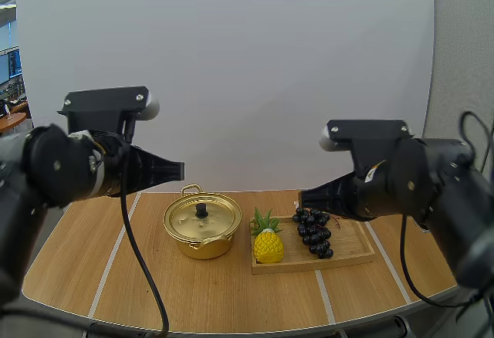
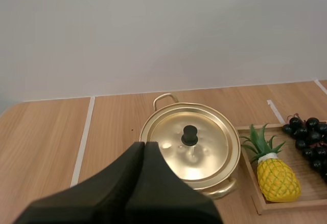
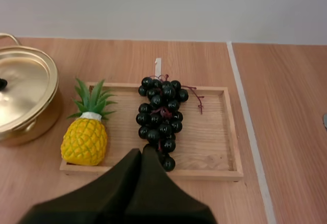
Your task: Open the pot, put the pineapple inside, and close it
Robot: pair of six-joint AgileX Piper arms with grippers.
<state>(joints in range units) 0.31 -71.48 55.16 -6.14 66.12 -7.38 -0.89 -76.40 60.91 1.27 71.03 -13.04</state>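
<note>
A gold pot [image 1: 202, 226] with its lid on and a black knob [image 1: 201, 210] stands mid-table. To its right, a yellow pineapple [image 1: 268, 242] with green leaves lies at the left end of a wooden tray [image 1: 351, 255]. My left gripper [image 1: 179, 171] hovers high above and left of the pot, shut on nothing; in the left wrist view its fingers [image 2: 144, 155] form one dark wedge over the pot [image 2: 193, 149]. My right gripper [image 1: 304, 198] hangs above the tray, also shut; its fingers [image 3: 141, 158] are high over the grapes, to the right of the pineapple [image 3: 85, 138].
A bunch of dark grapes [image 1: 312, 232] lies in the middle of the tray, right next to the pineapple. White tape lines [image 1: 110, 255] run across the wooden table. Bare tabletop lies left of the pot and in front of it.
</note>
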